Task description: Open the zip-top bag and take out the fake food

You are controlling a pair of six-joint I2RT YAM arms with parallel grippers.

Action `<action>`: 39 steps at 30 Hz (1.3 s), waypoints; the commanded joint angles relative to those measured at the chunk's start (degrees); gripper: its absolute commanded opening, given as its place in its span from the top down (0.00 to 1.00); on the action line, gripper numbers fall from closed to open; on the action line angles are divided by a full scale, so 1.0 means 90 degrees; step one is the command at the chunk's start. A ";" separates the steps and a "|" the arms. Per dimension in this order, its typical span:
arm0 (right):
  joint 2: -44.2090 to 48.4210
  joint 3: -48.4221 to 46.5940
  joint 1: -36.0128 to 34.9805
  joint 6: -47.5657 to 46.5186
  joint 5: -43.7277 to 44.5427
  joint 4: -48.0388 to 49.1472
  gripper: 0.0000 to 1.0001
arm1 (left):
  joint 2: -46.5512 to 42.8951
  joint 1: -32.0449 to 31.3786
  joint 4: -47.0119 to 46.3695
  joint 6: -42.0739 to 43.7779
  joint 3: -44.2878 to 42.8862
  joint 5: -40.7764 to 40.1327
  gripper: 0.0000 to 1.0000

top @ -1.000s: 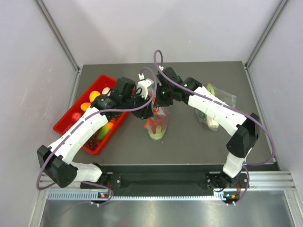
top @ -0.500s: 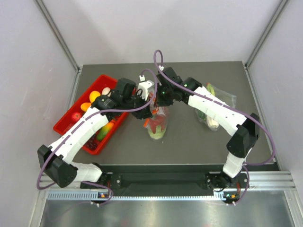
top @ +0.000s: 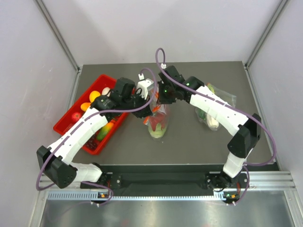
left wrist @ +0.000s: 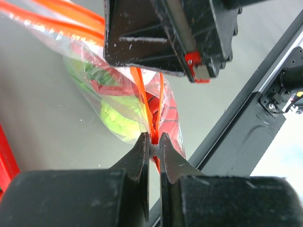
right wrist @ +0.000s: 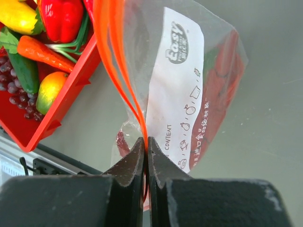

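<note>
The desk (top: 189, 137) carries a tray (top: 64, 124) out to the left of the left pincer (left wrist: 154, 139). The bag (top: 158, 124) hangs mouth up below both pincers. The left and the right pincer (right wrist: 146, 142) face each other across the mouth. Each is clamped narrow on the strip (right wrist: 111, 56), which runs straight between them. Neither arm is nearer, so drawing them apart looks the way to part it. The food (left wrist: 118, 118) sits low inside the bag.
</note>
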State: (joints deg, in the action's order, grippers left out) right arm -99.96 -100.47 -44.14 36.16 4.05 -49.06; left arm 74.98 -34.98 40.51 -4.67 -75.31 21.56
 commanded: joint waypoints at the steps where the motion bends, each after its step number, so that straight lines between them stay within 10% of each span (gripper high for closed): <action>1: 0.0306 -0.0136 0.0441 -0.0375 0.0995 0.0070 1.00 | -0.0392 -0.0019 0.0303 -0.0097 -0.0050 0.0134 1.00; 36: -0.0114 -0.0868 0.1262 -0.0874 0.1288 0.0070 1.00 | -0.0773 -0.0010 0.0889 0.0079 0.0018 0.0280 1.00; 39: -0.0036 -0.0723 0.1252 -0.0922 0.0986 0.0255 1.00 | -0.0763 -0.0010 0.0656 -0.0018 -0.0001 0.0212 0.89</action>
State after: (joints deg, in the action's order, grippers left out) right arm -100.68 -105.08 -37.10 31.31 5.89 -50.94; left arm 71.61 -34.98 41.36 -4.47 -75.37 20.75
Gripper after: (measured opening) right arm 0.008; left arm 0.104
